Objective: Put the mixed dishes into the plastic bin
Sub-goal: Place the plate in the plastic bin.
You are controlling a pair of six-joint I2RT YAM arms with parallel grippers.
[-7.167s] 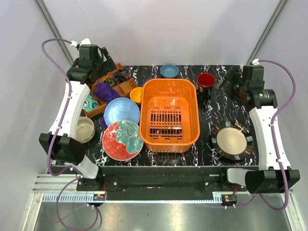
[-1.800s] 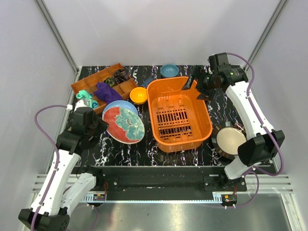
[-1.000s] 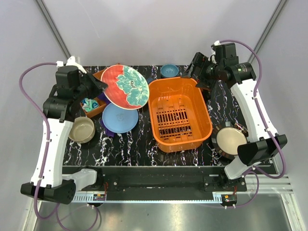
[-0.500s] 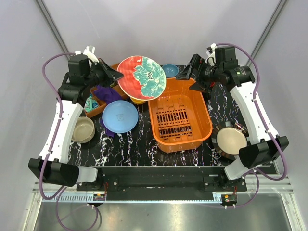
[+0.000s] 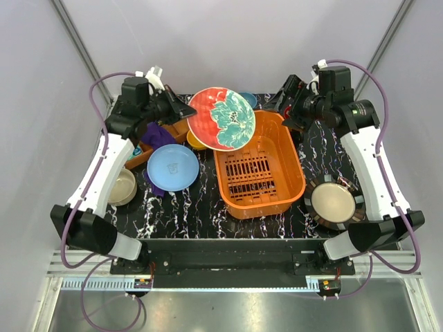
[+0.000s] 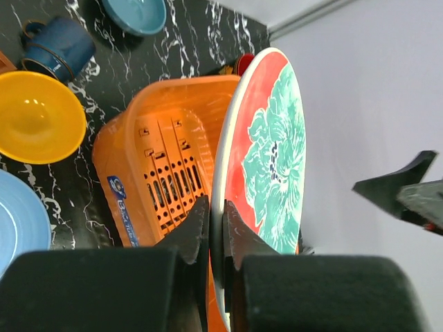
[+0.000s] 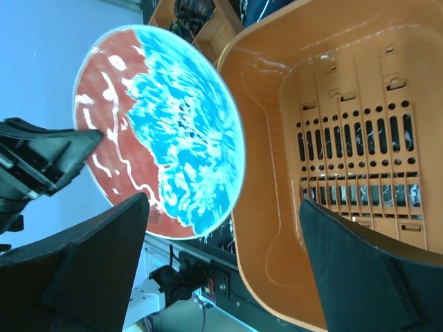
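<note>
My left gripper (image 5: pixel 187 111) (image 6: pixel 216 214) is shut on the left rim of the red-and-green patterned plate (image 5: pixel 221 118) (image 6: pixel 270 152) (image 7: pixel 163 131). The plate hangs tilted in the air over the far left rim of the orange plastic bin (image 5: pixel 259 166) (image 6: pixel 159 152) (image 7: pixel 332 138). My right gripper (image 5: pixel 287 104) (image 7: pixel 223 200) is open and empty above the bin's far right corner. On the table lie a light blue plate (image 5: pixel 173 167), a beige bowl (image 5: pixel 123 187), an orange-yellow bowl (image 6: pixel 38 124), a small blue bowl (image 6: pixel 135 14) and a dark striped-rim plate (image 5: pixel 334 201).
A purple cloth (image 5: pixel 158 133) lies on the brown compartment tray (image 5: pixel 141 156) under the left arm. A dark blue mug (image 6: pixel 59 47) lies on its side beside the small blue bowl. The bin holds nothing. Grey walls close in the table on three sides.
The left arm has carried the plate to the right, from above the tray to above the bin's left rim. The right gripper has stayed open near the bin's far right corner.
</note>
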